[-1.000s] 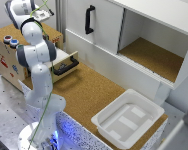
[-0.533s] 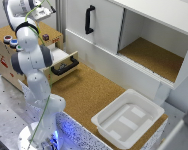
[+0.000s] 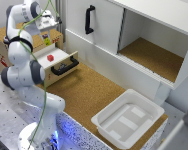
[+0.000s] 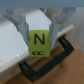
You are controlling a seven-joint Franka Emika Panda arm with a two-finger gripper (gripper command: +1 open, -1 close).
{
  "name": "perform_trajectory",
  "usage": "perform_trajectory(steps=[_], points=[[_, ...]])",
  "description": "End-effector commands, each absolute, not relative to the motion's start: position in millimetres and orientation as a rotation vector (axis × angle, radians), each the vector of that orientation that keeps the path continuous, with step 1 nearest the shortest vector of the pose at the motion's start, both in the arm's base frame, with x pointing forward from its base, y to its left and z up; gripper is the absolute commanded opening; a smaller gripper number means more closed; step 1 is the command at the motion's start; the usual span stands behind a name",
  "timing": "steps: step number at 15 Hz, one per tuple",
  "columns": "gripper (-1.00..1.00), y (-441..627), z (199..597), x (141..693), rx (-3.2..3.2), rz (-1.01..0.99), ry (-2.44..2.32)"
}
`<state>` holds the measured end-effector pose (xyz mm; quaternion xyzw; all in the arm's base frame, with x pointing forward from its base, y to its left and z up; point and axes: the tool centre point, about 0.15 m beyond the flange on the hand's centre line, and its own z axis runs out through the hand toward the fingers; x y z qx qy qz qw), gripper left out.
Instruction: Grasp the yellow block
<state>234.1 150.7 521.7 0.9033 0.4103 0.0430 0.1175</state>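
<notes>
Above the white drawer unit (image 3: 61, 62) at the cork counter's (image 3: 89, 92) far left edge, gripper (image 3: 46, 36) fingers clamped around yellow block (image 4: 39, 43), red cube (image 3: 50, 57) below.

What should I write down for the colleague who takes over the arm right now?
Gripper: shut on the yellow block, as far as the wrist view shows.
Yellow block: in the gripper, over the white drawer unit; I cannot tell whether it is lifted clear.
Red cube: in the open drawer, apart from the gripper.
Done: the grasp looks made.
Left: confirm that the hold is firm.
</notes>
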Motion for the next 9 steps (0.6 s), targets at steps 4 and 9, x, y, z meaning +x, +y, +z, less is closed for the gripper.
perform_trajectory(steps=[4,9], points=[[-1.0,-13.6,481.8,253.4,2.872,0.26,0.828],[-1.0,-76.3,479.6,240.6,2.908,0.081,0.577]])
